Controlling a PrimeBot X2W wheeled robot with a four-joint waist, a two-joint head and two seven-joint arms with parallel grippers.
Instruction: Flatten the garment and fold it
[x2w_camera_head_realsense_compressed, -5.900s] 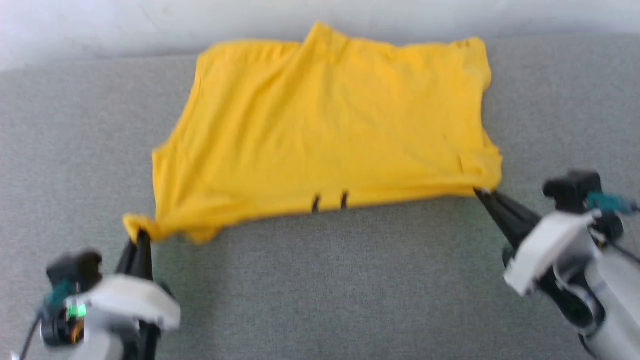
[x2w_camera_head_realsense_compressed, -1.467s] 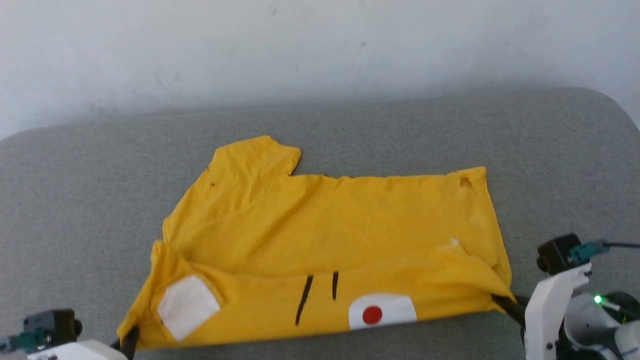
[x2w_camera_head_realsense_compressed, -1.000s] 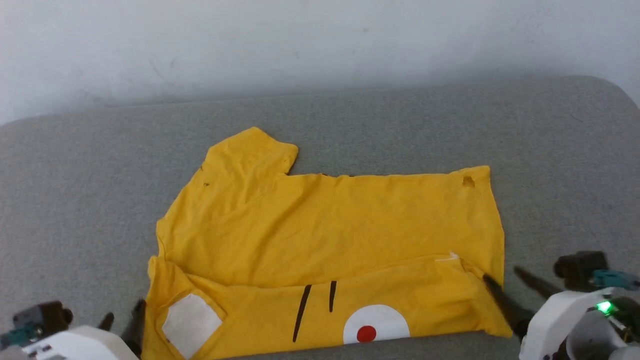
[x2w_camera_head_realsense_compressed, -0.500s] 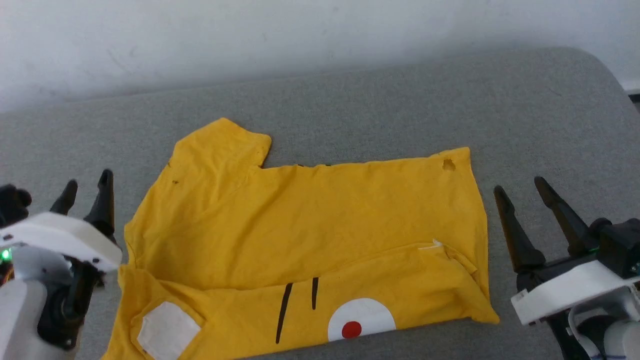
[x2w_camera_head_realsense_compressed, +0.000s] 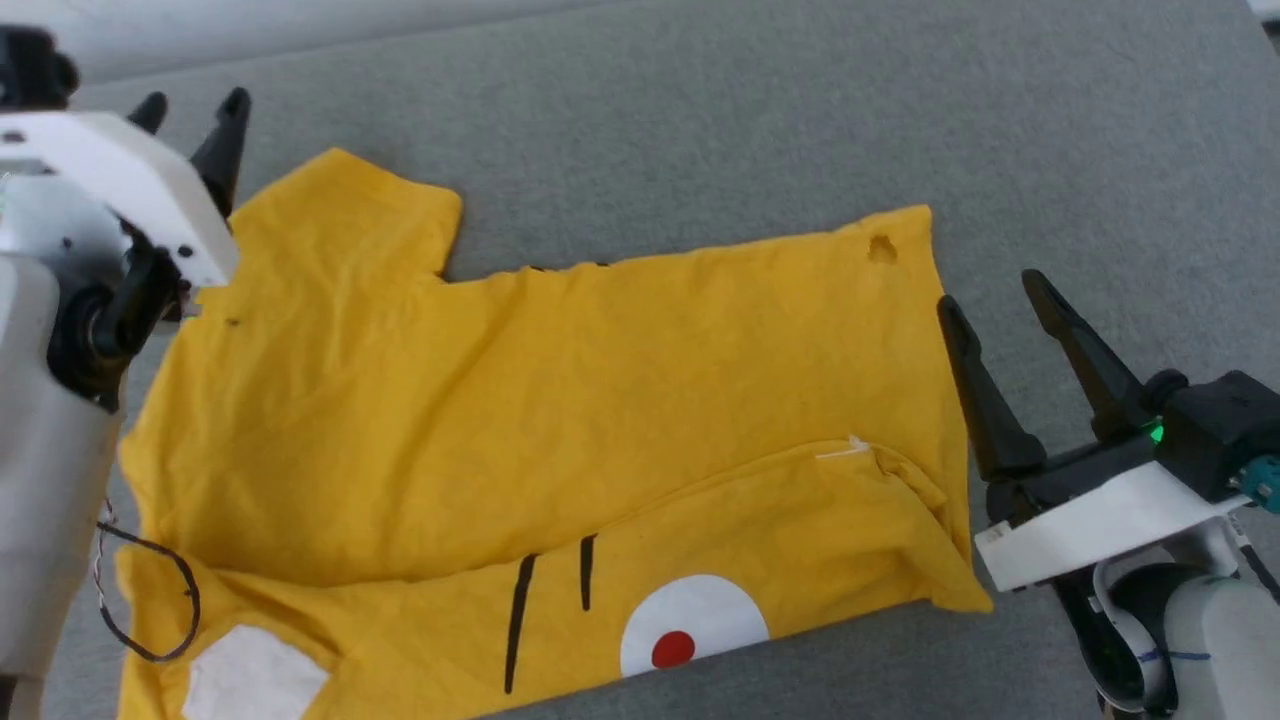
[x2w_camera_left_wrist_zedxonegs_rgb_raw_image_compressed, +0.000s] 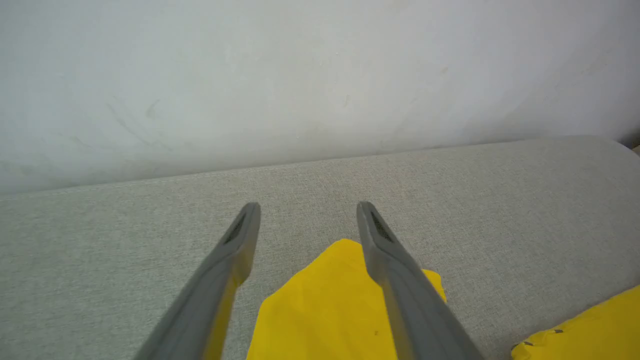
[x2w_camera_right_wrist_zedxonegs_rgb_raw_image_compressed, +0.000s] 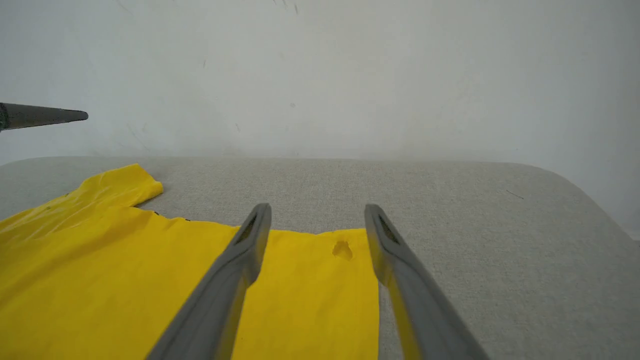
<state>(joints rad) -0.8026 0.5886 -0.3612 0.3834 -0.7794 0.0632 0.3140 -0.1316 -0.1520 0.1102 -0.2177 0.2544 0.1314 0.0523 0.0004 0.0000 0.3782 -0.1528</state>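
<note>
The left gripper (x2w_camera_head_realsense_compressed: 192, 105) had its two fingers spread wide with nothing between them. It hung by the shirt's far left sleeve, above the grey cushion (x2w_camera_head_realsense_compressed: 700, 110). In the left wrist view the tip of the sleeve (x2w_camera_left_wrist_zedxonegs_rgb_raw_image_compressed: 345, 300) lay below and between those fingers. The right gripper (x2w_camera_head_realsense_compressed: 988, 293) stood just as wide and just as empty. Its inner finger (x2w_camera_head_realsense_compressed: 975, 390) ran along the right edge of the garment (x2w_camera_head_realsense_compressed: 560, 400); contact with the cloth could not be judged. From the right wrist, the shirt's far right corner, with a small dark mark (x2w_camera_right_wrist_zedxonegs_rgb_raw_image_compressed: 342, 249), sat below the gap.

The yellow shirt lay spread across the middle of the cushion, plain side up. Its near edge was turned over, showing two black lines (x2w_camera_head_realsense_compressed: 520, 620), a white circle with a red dot (x2w_camera_head_realsense_compressed: 690, 635) and a white patch (x2w_camera_head_realsense_compressed: 255, 680). A thin dark cable loop (x2w_camera_head_realsense_compressed: 150, 600) hung from the left arm over the shirt's near left part. A pale wall (x2w_camera_right_wrist_zedxonegs_rgb_raw_image_compressed: 320, 75) rose behind the cushion's far edge.
</note>
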